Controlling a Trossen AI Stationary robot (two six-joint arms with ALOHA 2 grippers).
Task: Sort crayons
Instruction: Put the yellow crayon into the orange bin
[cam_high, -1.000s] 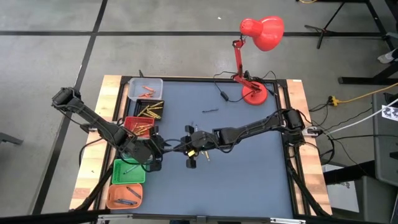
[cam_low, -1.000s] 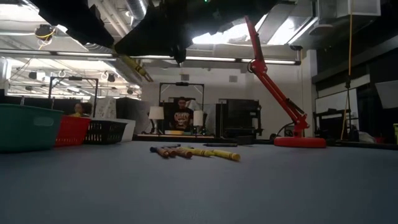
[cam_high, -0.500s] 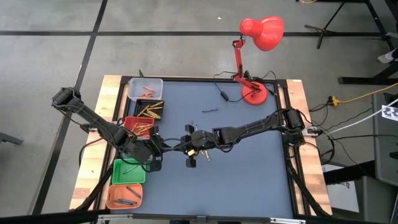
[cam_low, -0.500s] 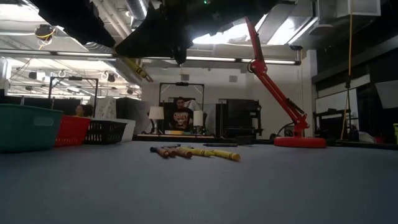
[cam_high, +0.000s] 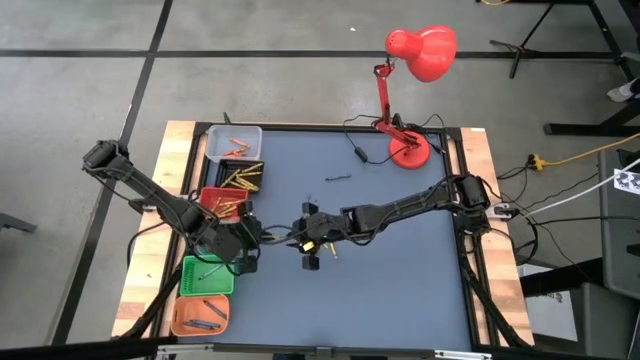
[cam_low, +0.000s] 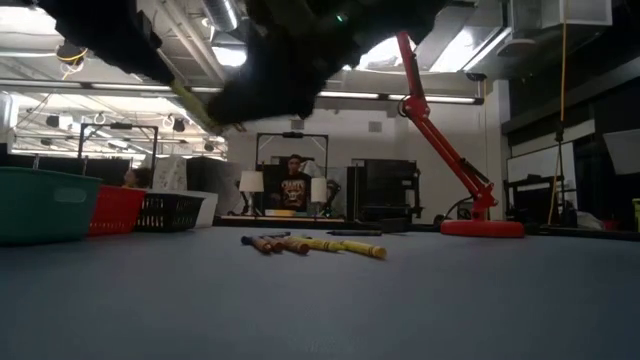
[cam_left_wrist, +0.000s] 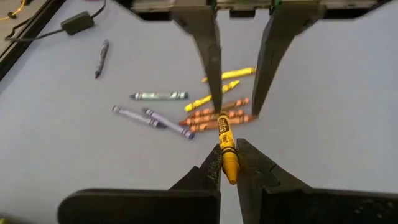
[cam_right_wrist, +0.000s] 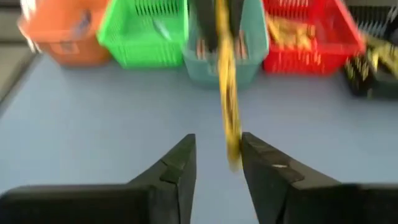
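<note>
1. Handover: the left claw (cam_left_wrist: 228, 163) is pinched shut on a yellow crayon (cam_left_wrist: 225, 147) above the tabletop (cam_high: 400, 270).
2. Right claw (cam_right_wrist: 216, 162) has just spread its fingers; the crayon stands between them, seemingly free.
3. Remaining crayons (cam_left_wrist: 214, 115) lie heaped mid-tabletop.
4. Next, likely, a drop into the bins (cam_right_wrist: 186, 31) alongside.

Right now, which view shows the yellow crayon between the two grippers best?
The left wrist view: the yellow crayon is sharp, clamped in the left gripper. The right wrist view shows it blurred beyond the open right gripper; high and low views barely show it.
</note>
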